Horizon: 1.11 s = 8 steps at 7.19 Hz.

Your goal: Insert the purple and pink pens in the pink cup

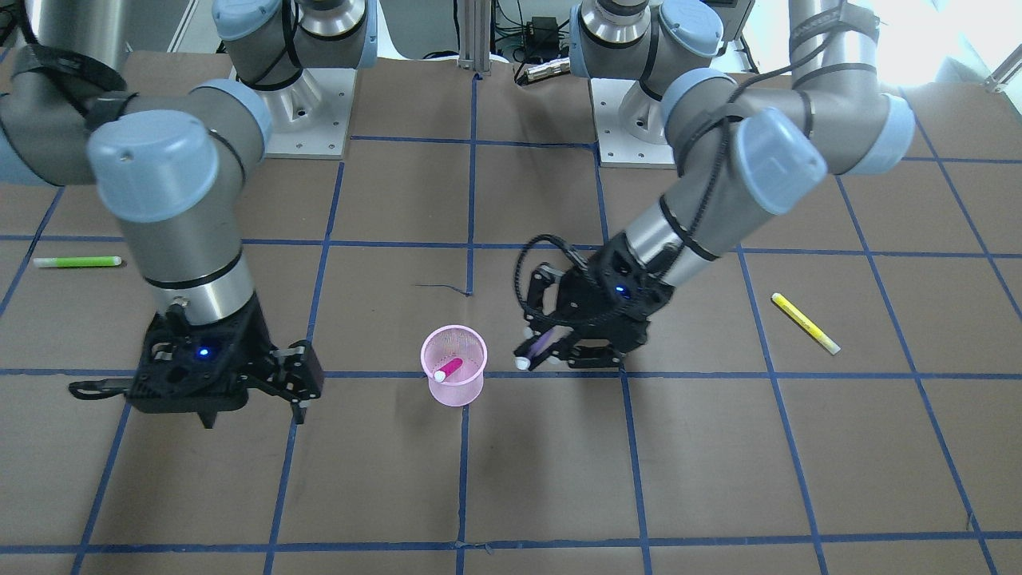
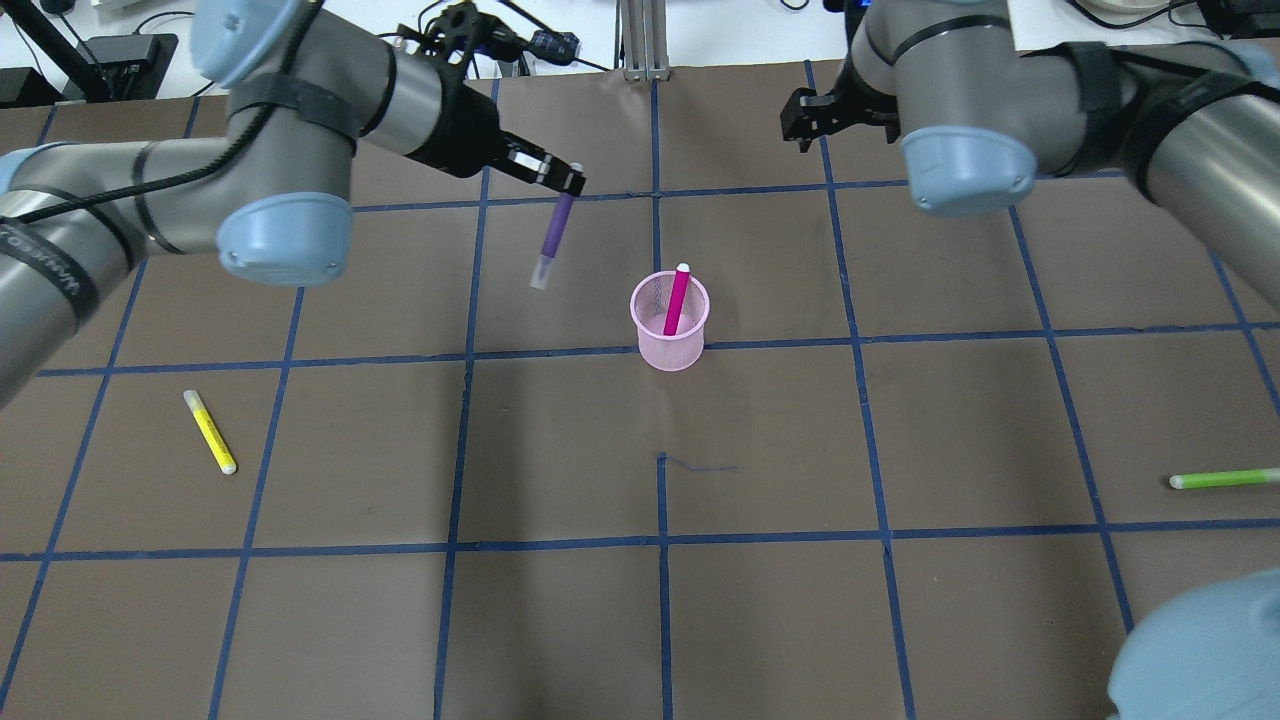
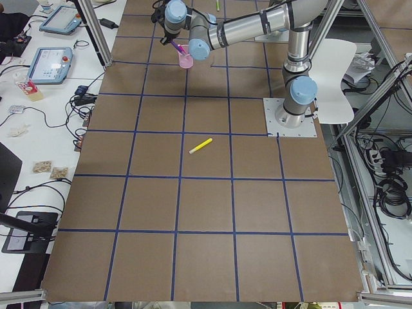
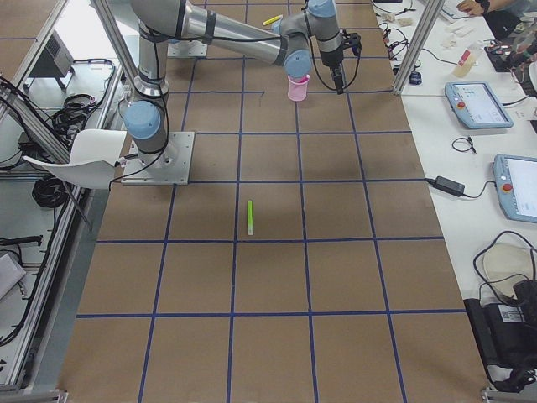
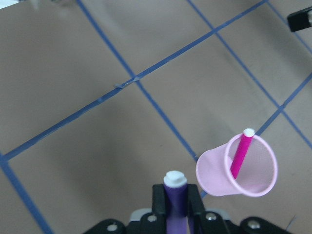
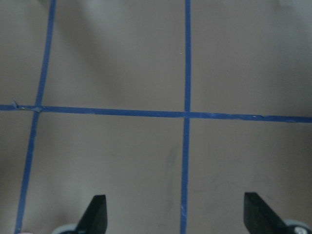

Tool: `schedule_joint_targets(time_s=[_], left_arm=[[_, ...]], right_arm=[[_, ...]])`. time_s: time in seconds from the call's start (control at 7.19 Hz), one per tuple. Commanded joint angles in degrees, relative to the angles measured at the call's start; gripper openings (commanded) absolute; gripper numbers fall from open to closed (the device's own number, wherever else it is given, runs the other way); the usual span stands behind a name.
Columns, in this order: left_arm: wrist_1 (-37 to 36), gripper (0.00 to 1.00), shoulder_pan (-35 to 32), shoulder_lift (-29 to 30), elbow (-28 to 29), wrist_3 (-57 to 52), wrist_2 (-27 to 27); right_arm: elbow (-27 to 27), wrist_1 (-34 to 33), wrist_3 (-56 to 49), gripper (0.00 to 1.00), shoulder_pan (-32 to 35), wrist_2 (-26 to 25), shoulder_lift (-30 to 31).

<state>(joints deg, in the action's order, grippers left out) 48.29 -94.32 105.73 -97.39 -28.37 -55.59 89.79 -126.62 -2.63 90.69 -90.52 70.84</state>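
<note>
The pink mesh cup [image 2: 669, 320] stands upright near the table's middle, with the pink pen [image 2: 677, 299] leaning inside it, white cap up. My left gripper [image 2: 572, 184] is shut on the purple pen [image 2: 553, 240], which hangs tip down above the table, left of the cup and apart from it. In the left wrist view the purple pen [image 5: 175, 195] sits between the fingers, the cup [image 5: 238, 166] ahead and to the right. In the front view the left gripper [image 1: 551, 345] holds the pen beside the cup [image 1: 454, 365]. My right gripper [image 1: 297, 379] is open and empty, well off the cup's other side.
A yellow marker [image 2: 210, 432] lies on the table at the left. A green marker [image 2: 1224, 479] lies at the right edge. Blue tape lines grid the brown table.
</note>
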Motion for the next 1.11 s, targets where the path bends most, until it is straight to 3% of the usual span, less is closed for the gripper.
schedule_joint_targets(time_s=[0.0,0.28,0.56,0.97], left_arm=[[-9.76,0.00,-6.74,1.92,-1.91,5.68,1.44],[-24.84,0.00,-7.11,4.03,-6.83,6.13,3.72],[-32.35,0.00,-7.11,6.14,-7.46,6.04,3.83],[-36.50,0.00,-7.11,9.57,-7.55,5.95,3.83]], right_arm=[[-3.91,11.54,-6.22,1.00,-4.28,-0.35,0.36],[-4.18,14.72,-9.67,1.00,-7.09,-3.41,0.44],[-3.05,22.67,-8.11,1.00,-6.15,-2.74,3.67],[-2.87,26.95,-7.57,1.00,-5.43,-2.38,6.51]])
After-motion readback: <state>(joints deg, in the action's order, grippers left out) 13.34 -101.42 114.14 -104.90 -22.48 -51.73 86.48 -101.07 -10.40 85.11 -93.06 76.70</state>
